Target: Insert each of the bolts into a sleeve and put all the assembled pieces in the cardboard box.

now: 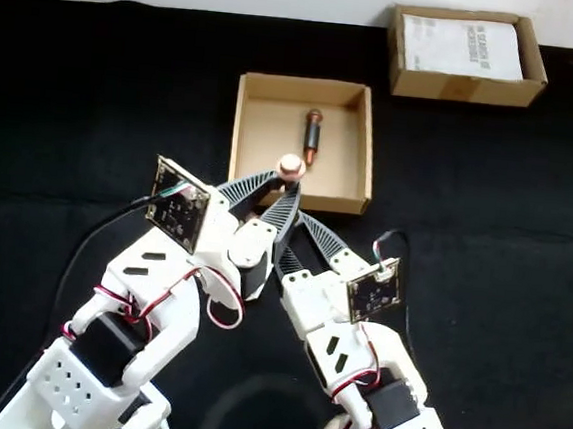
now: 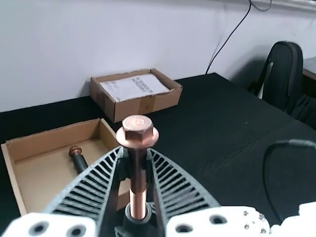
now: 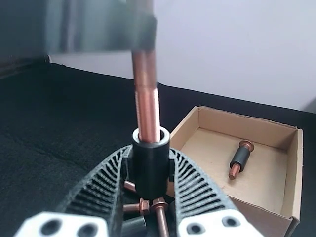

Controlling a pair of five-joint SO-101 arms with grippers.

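My left gripper [image 2: 137,159] is shut on a copper bolt [image 2: 139,136] that stands upright, head on top. Its shaft [image 3: 146,94] enters the top of a black sleeve [image 3: 147,165], on which my right gripper [image 3: 148,160] is shut. In the high view the bolt head [image 1: 291,167] sits at the near edge of the open cardboard box [image 1: 263,137], with the left gripper [image 1: 280,181] and the right gripper [image 1: 293,233] meeting there. One assembled bolt and sleeve [image 1: 312,137] lies inside the box [image 3: 276,163], also visible as a piece [image 3: 240,159] from the right wrist.
A few loose copper bolts [image 3: 148,205] lie on the black cloth under the right gripper. A second cardboard box [image 1: 466,55] holding a printed sheet stands at the back right. A black cable [image 2: 276,148] crosses the cloth to the right.
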